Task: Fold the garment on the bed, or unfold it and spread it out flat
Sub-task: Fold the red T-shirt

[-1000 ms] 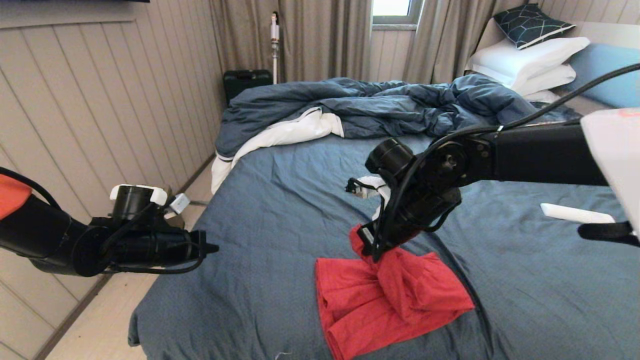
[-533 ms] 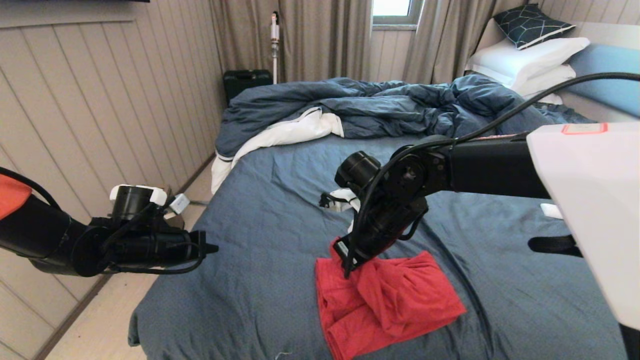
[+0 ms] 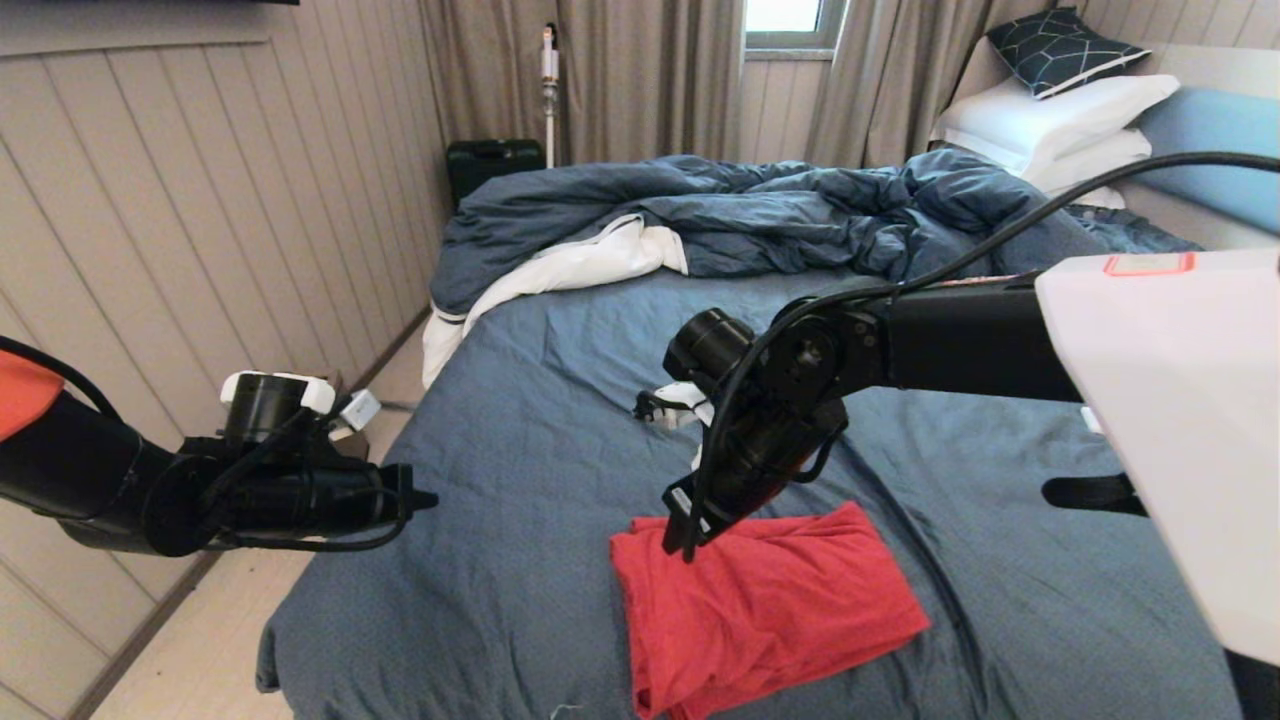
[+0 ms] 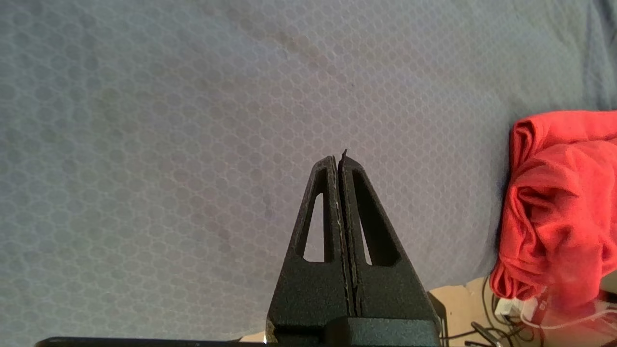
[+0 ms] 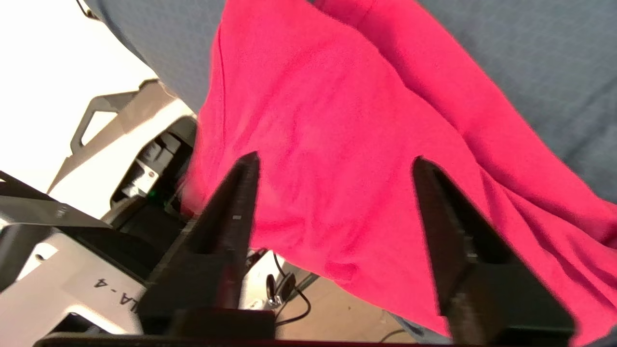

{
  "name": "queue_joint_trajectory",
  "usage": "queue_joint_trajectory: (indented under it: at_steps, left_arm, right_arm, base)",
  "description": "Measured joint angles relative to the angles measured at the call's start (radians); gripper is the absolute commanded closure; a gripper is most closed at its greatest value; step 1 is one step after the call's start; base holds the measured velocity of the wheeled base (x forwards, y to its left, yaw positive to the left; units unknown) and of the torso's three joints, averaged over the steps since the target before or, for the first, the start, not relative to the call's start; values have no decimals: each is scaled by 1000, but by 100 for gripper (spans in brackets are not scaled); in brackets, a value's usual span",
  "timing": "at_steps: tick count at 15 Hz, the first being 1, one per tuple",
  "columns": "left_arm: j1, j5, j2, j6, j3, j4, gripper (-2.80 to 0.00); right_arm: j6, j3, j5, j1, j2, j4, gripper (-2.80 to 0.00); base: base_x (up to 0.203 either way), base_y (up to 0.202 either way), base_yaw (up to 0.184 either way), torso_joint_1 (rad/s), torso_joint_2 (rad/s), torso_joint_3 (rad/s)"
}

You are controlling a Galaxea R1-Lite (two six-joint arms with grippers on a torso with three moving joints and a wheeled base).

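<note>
Right gripper (image 3: 682, 535) lets go — fingers apart now, shirt (image 3: 765, 600) dropped into a folded pad on the bed (image 3: 530, 420); left gripper (image 3: 425, 497) idle, fingers together.

We are reaching our right arm in from the right, elbow bent and wrist turned down, so the right gripper (image 3: 682, 535) is pointing downward with its two fingers (image 5: 231, 217) standing well apart and nothing between them. We are holding our left arm low at the left, level, its left gripper (image 4: 339, 161) pressed shut, fingers touching.
</note>
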State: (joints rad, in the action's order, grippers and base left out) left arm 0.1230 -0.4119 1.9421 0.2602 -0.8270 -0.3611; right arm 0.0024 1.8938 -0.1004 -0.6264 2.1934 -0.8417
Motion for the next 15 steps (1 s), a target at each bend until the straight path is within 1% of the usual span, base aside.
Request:
queue_joint_trajectory:
  at_steps: [2, 3, 9, 12, 15]
  left_arm:
    - [0, 0, -1, 0, 3, 0, 0]
    - [0, 0, -1, 0, 3, 0, 0]
    - [3, 0, -3, 0, 5, 0, 0]
    - [3, 0, -4, 1, 5, 0, 0]
    - [3, 0, -7, 2, 9, 0, 0]
  right_arm:
    - [6, -6, 0, 9, -25, -2, -280]
    - [7, -27, 0, 15, -41, -3, 0]
    - [9, -269, 18, 34, -146, 5, 0]
    - [8, -316, 16, 48, -127, 46, 0]
    - [8, -319, 16, 62, -64, 81, 0]
  base:
    - [0, 0, 0, 0, 0, 0]
    - [0, 0, 0, 0, 0, 0]
    - [0, 0, 0, 0, 0, 0]
    - [0, 0, 0, 0, 0, 0]
    - [0, 0, 0, 0, 0, 0]
